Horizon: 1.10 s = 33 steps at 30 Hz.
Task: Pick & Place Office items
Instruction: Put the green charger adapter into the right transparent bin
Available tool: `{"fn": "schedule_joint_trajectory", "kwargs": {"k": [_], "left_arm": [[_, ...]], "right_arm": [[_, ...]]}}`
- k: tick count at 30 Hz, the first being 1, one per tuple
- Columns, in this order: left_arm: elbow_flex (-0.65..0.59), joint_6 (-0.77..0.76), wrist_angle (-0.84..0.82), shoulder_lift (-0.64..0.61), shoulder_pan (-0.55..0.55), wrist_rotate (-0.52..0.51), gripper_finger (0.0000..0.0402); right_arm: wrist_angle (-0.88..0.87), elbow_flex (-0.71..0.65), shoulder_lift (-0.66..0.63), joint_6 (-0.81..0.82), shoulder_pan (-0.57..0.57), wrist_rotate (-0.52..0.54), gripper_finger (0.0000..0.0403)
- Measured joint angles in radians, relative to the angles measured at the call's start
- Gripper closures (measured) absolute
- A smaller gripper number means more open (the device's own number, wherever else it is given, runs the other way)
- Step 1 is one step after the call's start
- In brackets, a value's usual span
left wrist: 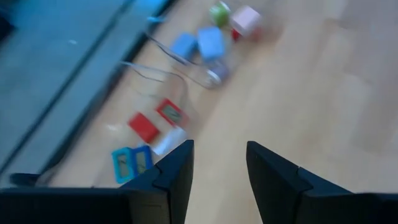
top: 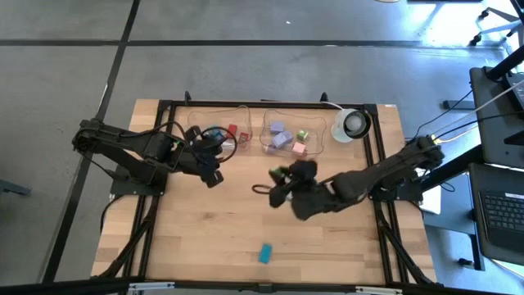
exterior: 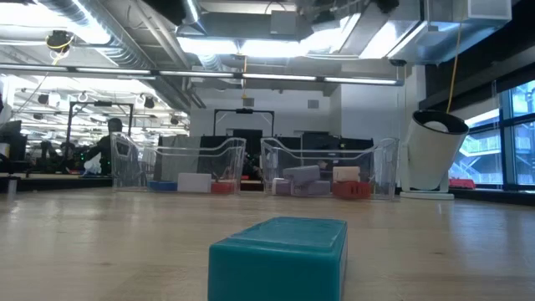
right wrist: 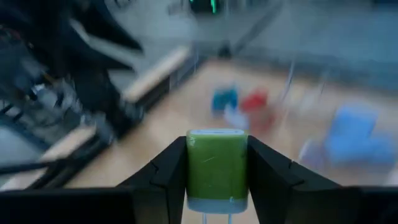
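Note:
My right gripper (top: 277,176) is over the table's middle, shut on a green blocky piece (right wrist: 216,165) with a white end. My left gripper (top: 214,174) hangs open and empty (left wrist: 219,152) just in front of the left clear tray (top: 214,131). That tray holds red, blue and white pieces (left wrist: 144,127). The right clear tray (top: 295,135) holds lilac, green and pink pieces (left wrist: 211,42). A teal block (top: 265,253) lies flat on the wood near the table's front edge and fills the foreground in the low view (exterior: 280,255). My right gripper pinches the green piece by two opposite sides (right wrist: 193,168) between its two fingers (right wrist: 168,171). The fingers come from the table's right and point toward its left. The piece's green face shows between the fingertips, and the piece is held off the table.
A tall white cylinder stands at the back right beside the right tray; it also shows in the low view (exterior: 435,150). Black frame rails (top: 381,164) run along the table's sides and back. Bare wood lies between the grippers and the teal block.

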Motion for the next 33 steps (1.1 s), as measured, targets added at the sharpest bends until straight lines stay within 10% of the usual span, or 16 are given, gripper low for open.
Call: {"fn": "schedule_joint_trajectory", "kwargs": {"k": [7,15,33], "left_arm": [[0.000,0.066,0.000,0.000,0.000,-0.196,0.0259],[0.000,0.138,0.003,0.000,0.038,-0.337,0.0260],[0.000,0.122,0.004,0.000,0.165,-0.330,0.0260]], "right_arm": [[0.200,0.001,-0.099,-0.542,-0.023,0.146,0.0267],[0.270,0.001,-0.128,-0.839,-0.155,0.023,0.0266],[-0.154,-0.232,-0.124,-0.244,-0.603,-0.371,0.0266]]}}
